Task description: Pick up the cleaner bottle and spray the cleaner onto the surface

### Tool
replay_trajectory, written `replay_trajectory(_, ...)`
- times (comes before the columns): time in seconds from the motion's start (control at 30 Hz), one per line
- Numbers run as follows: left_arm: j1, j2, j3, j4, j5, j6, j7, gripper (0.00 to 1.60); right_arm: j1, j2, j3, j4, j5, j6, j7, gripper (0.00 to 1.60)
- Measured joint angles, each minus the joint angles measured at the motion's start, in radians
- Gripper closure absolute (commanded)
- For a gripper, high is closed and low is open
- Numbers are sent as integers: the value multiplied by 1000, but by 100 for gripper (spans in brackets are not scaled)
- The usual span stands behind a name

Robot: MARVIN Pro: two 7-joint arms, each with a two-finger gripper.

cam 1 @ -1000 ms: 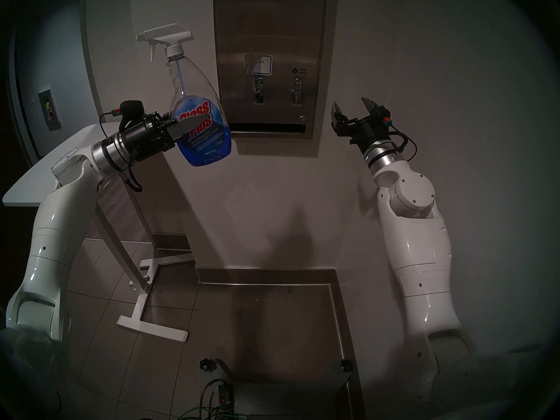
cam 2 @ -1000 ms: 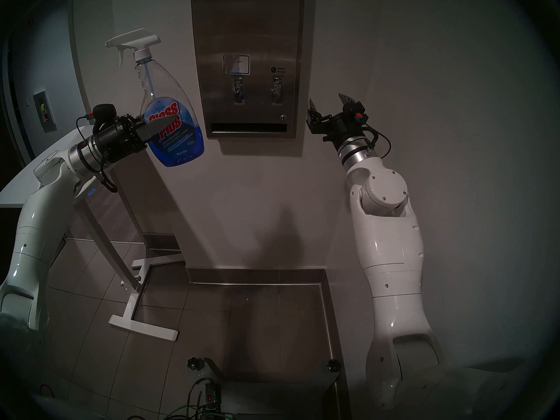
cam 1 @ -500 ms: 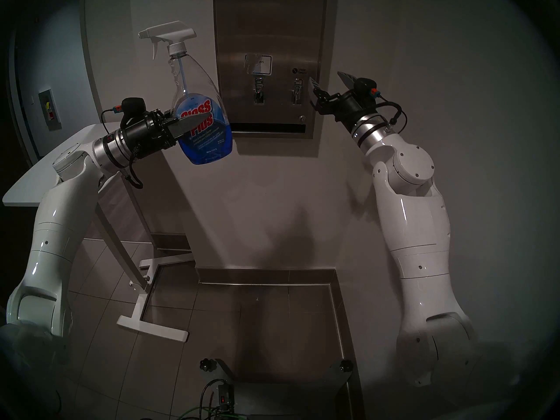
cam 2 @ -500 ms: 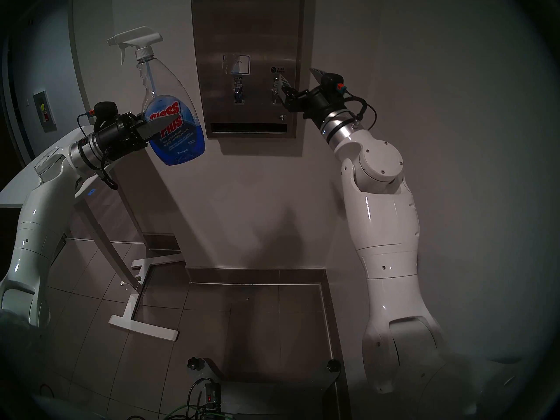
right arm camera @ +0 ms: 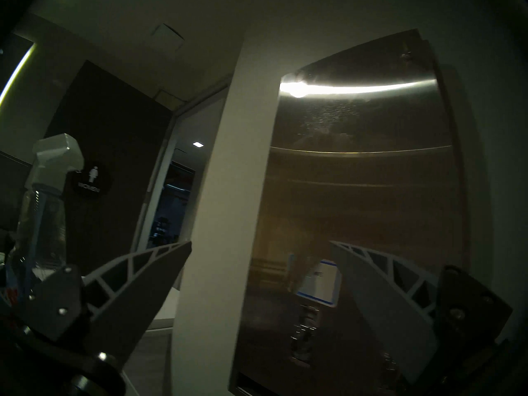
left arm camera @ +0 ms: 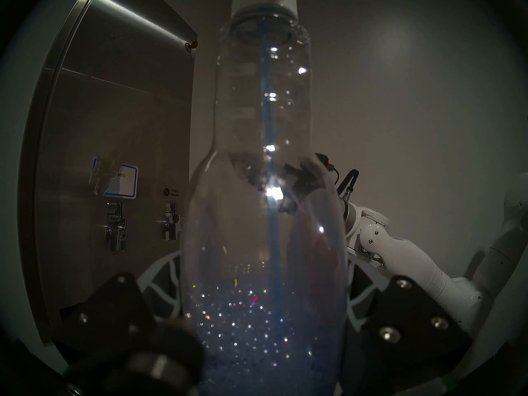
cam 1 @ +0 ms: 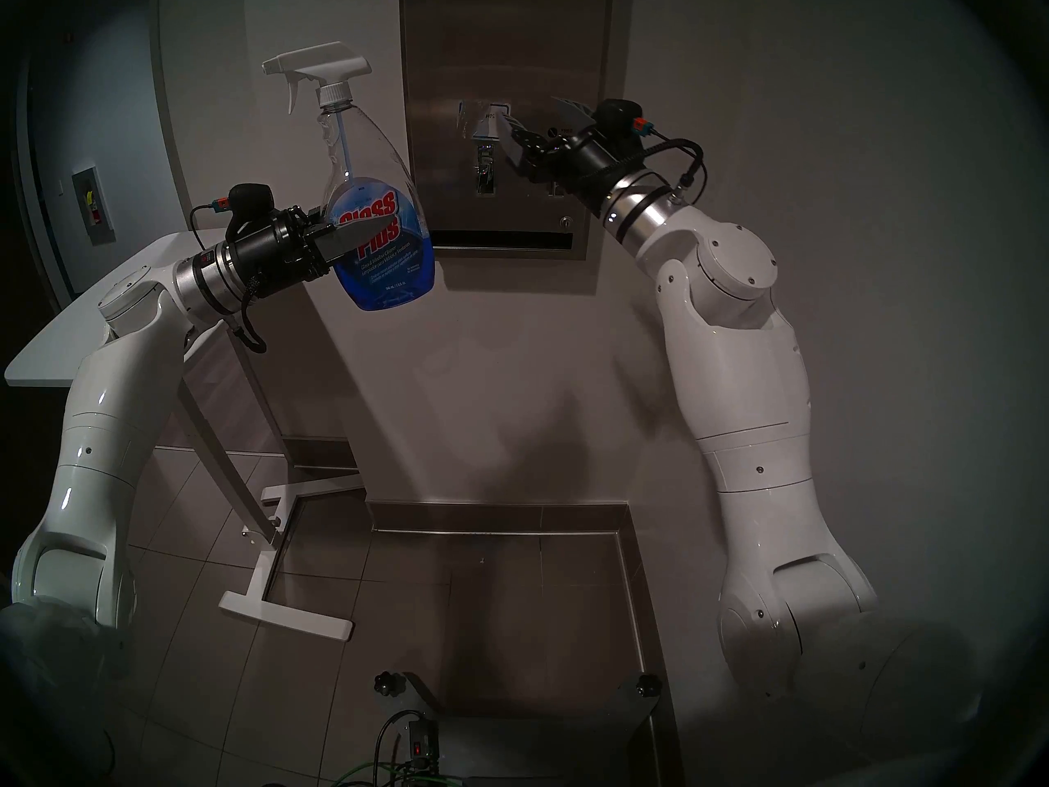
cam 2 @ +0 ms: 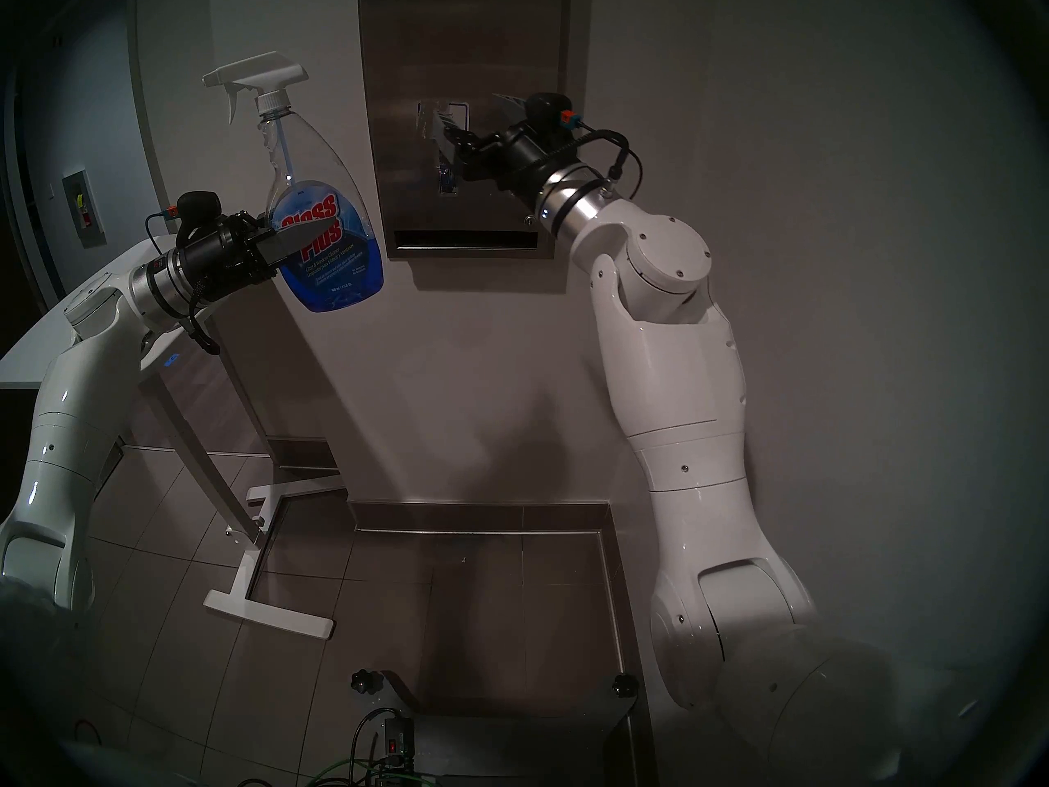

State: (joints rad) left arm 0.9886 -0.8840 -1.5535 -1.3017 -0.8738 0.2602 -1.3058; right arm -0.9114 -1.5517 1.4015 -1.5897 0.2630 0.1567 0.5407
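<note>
Reaching in level from the side, the left gripper [cam 1: 363, 232] clamps the upright Glass Plus cleaner bottle [cam 1: 377, 212] beside the steel dispenser panel [cam 1: 505, 42], while the right gripper [cam 1: 536, 122] hangs wide open before it; only the right wrist view catches specks high on the panel.

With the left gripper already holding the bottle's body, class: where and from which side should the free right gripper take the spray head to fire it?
Probably the white trigger head: one finger on the lever beneath the nozzle, one behind the head. The cleaner bottle is upright in the left gripper, nozzle toward the view's left, so the open right gripper should come in from the right.
</note>
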Motion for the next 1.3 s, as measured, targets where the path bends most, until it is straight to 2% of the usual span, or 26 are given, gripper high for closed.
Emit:
replay_trajectory(0.27, -7, -2, 0, 8, 12, -3, -13, 160, 58, -38, -22, 68, 33, 61, 60, 0)
replay_trajectory(0.57, -15, -6, 0, 17, 25, -7, -28, 160, 116, -58, -9, 136, 69, 142, 139, 0)
replay_trajectory(0.97, -29, -13, 0, 33, 35, -12, -49, 160, 195, -40, 51, 177, 129, 241, 280, 0)
replay_trajectory(1.3, -50, -25, 0, 55, 40, -16, -73, 160, 270, -14, 80, 275, 168, 306, 406, 0)
